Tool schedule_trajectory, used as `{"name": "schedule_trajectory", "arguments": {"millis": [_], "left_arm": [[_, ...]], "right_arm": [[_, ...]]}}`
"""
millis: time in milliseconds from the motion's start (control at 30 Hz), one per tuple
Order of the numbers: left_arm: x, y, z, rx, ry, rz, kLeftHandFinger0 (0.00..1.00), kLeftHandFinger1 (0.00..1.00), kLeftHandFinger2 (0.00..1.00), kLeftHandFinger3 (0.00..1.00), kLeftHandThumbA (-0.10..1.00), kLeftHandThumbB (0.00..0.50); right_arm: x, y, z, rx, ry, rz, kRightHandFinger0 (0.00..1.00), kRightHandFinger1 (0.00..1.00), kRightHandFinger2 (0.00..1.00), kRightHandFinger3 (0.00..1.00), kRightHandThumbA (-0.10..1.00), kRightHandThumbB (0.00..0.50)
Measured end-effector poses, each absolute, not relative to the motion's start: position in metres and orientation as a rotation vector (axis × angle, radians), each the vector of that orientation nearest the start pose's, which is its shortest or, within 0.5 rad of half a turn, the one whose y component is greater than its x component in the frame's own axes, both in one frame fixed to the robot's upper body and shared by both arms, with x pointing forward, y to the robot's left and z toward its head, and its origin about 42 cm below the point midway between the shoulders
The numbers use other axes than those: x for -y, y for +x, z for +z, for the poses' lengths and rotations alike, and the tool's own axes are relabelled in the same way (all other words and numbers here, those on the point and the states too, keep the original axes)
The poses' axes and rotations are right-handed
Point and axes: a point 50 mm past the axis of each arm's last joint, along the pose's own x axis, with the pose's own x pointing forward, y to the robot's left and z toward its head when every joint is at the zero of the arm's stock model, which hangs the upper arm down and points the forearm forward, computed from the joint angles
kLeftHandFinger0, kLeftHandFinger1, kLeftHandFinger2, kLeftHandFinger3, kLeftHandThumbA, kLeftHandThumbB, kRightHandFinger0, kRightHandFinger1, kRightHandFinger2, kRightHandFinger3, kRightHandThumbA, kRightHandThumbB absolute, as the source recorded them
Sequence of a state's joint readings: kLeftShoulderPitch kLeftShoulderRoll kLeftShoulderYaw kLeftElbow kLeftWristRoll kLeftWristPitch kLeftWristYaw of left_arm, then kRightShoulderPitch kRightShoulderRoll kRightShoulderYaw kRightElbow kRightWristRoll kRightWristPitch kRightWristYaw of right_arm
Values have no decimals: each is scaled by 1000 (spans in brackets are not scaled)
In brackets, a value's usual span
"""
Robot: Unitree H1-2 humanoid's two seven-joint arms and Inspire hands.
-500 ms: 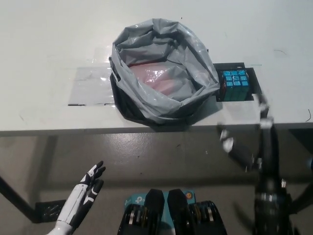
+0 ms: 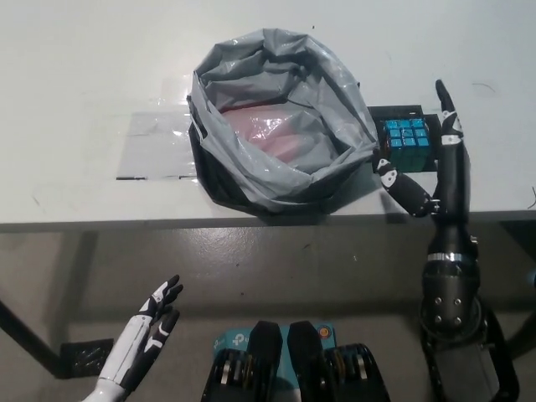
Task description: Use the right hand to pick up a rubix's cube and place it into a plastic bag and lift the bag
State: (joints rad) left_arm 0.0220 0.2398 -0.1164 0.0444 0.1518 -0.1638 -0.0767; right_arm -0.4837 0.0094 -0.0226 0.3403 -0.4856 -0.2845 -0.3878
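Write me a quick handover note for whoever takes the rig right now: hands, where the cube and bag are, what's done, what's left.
Right hand: open, above the table, fingers spread either side of the cube, not closed on it.
Left hand: open, resting low, in front of the table.
Cube: on the table, just right of the bag, apart from it.
Bag: upright, mouth open, something pink inside.
Done: nothing yet; the reach to the cube is under way.
Left: grasp cube, drop it in the bag, lift the bag.
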Motion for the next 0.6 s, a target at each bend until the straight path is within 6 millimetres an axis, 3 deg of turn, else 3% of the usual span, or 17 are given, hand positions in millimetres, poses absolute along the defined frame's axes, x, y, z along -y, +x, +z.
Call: {"name": "schedule_trajectory", "arguments": {"millis": [233,267,600], "left_arm": [[-254,272,89,84,388,-223,1000,1000,1000,1000,1000,197],[-254,272,89,85,388,-224,1000,1000,1000,1000,1000,194],[-254,273,90,92,388,-224,1000,1000,1000,1000,1000,205]], "right_arm": [[189,441,176,438,-432,-259,1000,1000,1000,1000,853,396],[190,441,175,435,-435,-265,1000,1000,1000,1000,922,423],[201,443,171,425,-449,-316,1000,1000,1000,1000,904,434]]}}
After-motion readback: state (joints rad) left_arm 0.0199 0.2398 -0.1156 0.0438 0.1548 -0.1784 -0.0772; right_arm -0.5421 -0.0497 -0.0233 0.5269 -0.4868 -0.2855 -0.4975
